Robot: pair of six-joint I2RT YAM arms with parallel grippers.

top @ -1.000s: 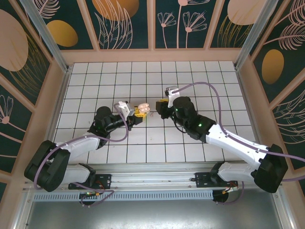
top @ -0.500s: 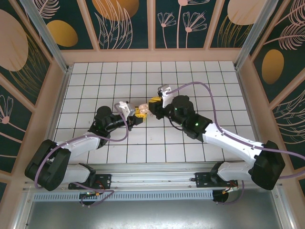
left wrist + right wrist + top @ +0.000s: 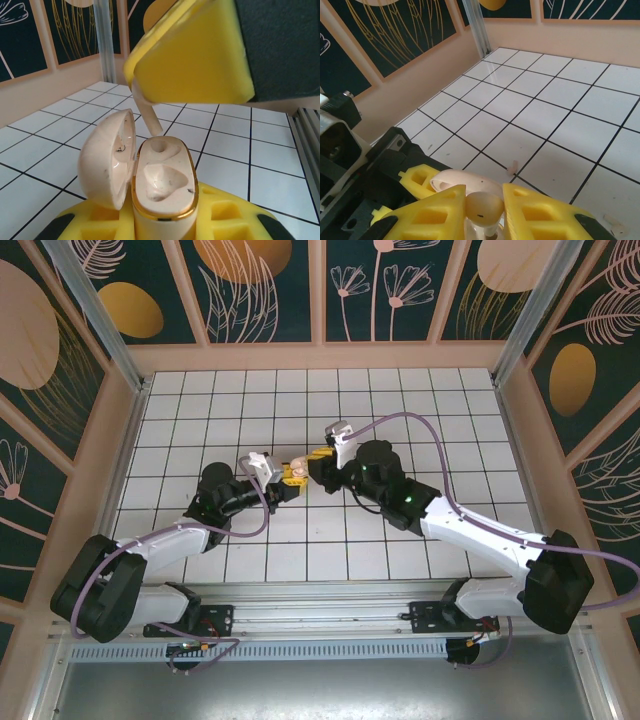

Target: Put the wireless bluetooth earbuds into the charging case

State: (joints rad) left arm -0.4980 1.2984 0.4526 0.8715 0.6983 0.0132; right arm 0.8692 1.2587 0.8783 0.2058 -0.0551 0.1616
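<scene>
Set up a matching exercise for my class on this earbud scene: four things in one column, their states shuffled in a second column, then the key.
Column one
1. lid
2. earbud
3. left gripper
4. right gripper

Column two
A. shut on the earbud
B. open, standing up beside the case's base
C. shut on the charging case
D. stem pointing down just above a socket of the case

Pairs: 1-B, 2-D, 3-C, 4-A
</scene>
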